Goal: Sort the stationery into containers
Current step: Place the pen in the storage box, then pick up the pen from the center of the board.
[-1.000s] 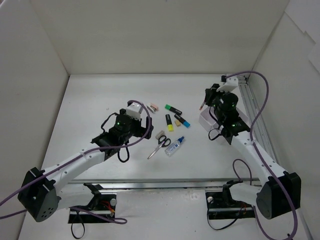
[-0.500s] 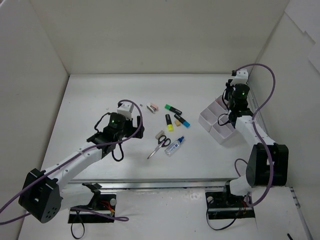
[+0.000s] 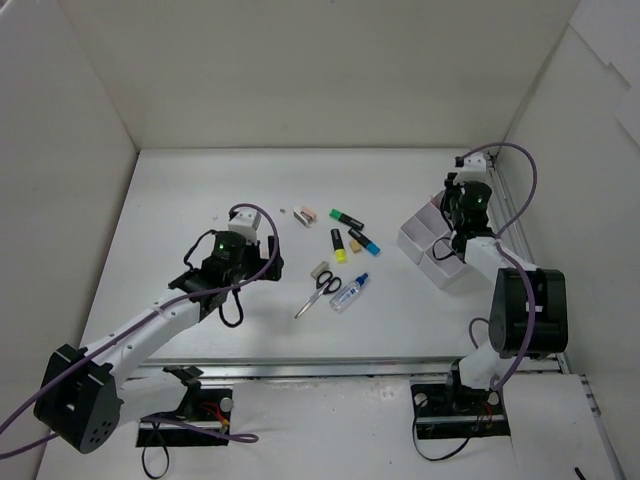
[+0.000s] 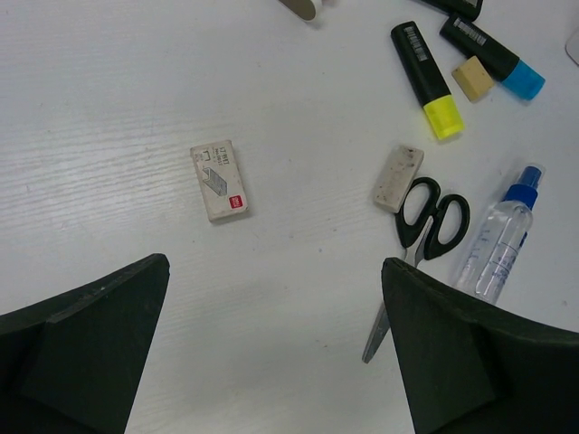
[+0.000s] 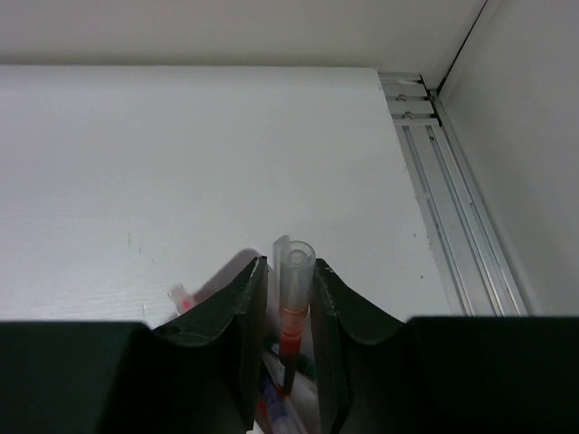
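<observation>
Top external: the right end effector (image 3: 463, 200) hangs over the far, 1 o'clock corner of the white organizer tray (image 3: 418, 238). The loose stationery (image 3: 340, 247) lies on the worktop at 3 o'clock from the left end effector (image 3: 248, 222), the nearer one. Left wrist: its fingers are spread, with the scissors (image 4: 428, 231) at 3 o'clock. Right wrist: the fingers pinch a pink pen (image 5: 291, 316), its long axis across them, probably above a compartment

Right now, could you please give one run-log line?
left gripper open near white box | right gripper shut on pen at tray
</observation>
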### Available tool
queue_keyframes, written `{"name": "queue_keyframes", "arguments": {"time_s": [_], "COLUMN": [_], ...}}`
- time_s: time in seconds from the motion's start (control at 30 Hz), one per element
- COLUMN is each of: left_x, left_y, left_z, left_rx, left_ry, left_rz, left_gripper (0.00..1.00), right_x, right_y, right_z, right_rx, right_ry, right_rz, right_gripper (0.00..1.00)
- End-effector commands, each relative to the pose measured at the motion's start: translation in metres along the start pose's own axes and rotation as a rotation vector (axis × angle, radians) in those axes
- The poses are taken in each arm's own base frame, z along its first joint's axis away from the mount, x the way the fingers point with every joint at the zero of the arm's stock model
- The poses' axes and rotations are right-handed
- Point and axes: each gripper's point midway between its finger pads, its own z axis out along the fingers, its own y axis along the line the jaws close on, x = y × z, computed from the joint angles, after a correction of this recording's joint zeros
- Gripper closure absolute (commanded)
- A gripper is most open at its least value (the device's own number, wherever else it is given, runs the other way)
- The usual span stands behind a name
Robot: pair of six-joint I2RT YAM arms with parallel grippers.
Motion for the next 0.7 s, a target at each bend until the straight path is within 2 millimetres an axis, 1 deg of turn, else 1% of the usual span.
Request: {"name": "queue_keyframes", "arguments": {"time_s": [0.0,0.03,0.07,0.1,0.13,0.17,0.2,0.23,0.27,0.3,0.37,0.4,0.43,0.47,0.5,0.53,0.57,0.6,0.63,0.67], "left_x": [-0.022,-0.021,-0.020,-0.021,-0.021,-0.021,-0.019,-0.018,-0.019,-0.017,-0.018,-0.016,-0.019,-0.018,-0.015,-0.018,-0.018,-0.013,-0.017,-0.015], "left_y": [-0.005,-0.004,-0.005,-0.005,-0.004,-0.004,-0.007,-0.007,-0.009,-0.009,-0.010,-0.009,-0.007,-0.007,-0.007,-0.004,-0.005,-0.003,-0.001,-0.002], "left_z": [-0.010,-0.011,-0.012,-0.014,-0.014,-0.015,-0.016,-0.017,-0.019,-0.019,-0.023,-0.024,-0.025,-0.026,-0.027,-0.028,-0.028,-0.029,-0.030,-0.030], "left_rx": [0.024,0.024,0.025,0.026,0.026,0.026,0.049,0.052,0.061,0.063,0.071,0.071,0.066,0.065,0.064,0.053,0.054,0.045,0.038,0.034], "left_ry": [-0.073,-0.073,-0.072,-0.078,-0.078,-0.080,-0.067,-0.065,-0.068,-0.065,-0.073,-0.067,-0.074,-0.071,-0.059,-0.062,-0.058,-0.036,-0.036,-0.026], "left_rz": [-0.027,-0.027,-0.027,-0.029,-0.032,-0.035,-0.043,-0.046,-0.046,-0.050,-0.054,-0.056,-0.070,-0.075,-0.076,-0.096,-0.105,-0.109,-0.121,-0.135], "left_gripper": [0.00,0.01,0.00,0.01,0.01,0.00,0.01,0.01,0.00,0.01,0.01,0.01,0.01,0.01,0.01,0.00,0.00,0.01,0.01,0.00], "right_x": [-0.045,-0.050,-0.054,-0.067,-0.075,-0.082,-0.096,-0.103,-0.109,-0.117,-0.122,-0.123,-0.123,-0.123,-0.130,-0.117,-0.115,-0.118,-0.107,-0.105], "right_y": [-0.011,-0.011,-0.011,-0.008,-0.002,0.008,0.008,0.016,0.019,0.022,0.034,0.037,0.056,0.061,0.066,0.077,0.081,0.087,0.098,0.102], "right_z": [-0.014,-0.021,-0.024,-0.031,-0.036,-0.040,-0.048,-0.054,-0.059,-0.070,-0.081,-0.089,-0.096,-0.100,-0.106,-0.109,-0.112,-0.115,-0.118,-0.119], "right_rx": [0.041,0.042,0.040,0.019,-0.017,-0.068,-0.078,-0.097,-0.113,-0.130,-0.198,-0.219,-0.286,-0.306,-0.324,-0.356,-0.370,-0.386,-0.417,-0.423], "right_ry": [-0.169,-0.185,-0.196,-0.226,-0.246,-0.263,-0.295,-0.311,-0.323,-0.335,-0.322,-0.288,-0.270,-0.251,-0.252,-0.183,-0.163,-0.155,-0.109,-0.093], "right_rz": [0.066,0.098,0.113,0.136,0.134,0.162,0.162,0.158,0.151,0.142,0.130,0.125,0.086,0.065,0.020,-0.003,-0.024,-0.060,-0.079,-0.091], "right_gripper": [0.76,0.66,0.60,0.47,0.42,0.38,0.31,0.27,0.21,0.03,0.02,0.02,0.02,0.02,0.02,0.02,0.02,0.02,0.02,0.02]}}
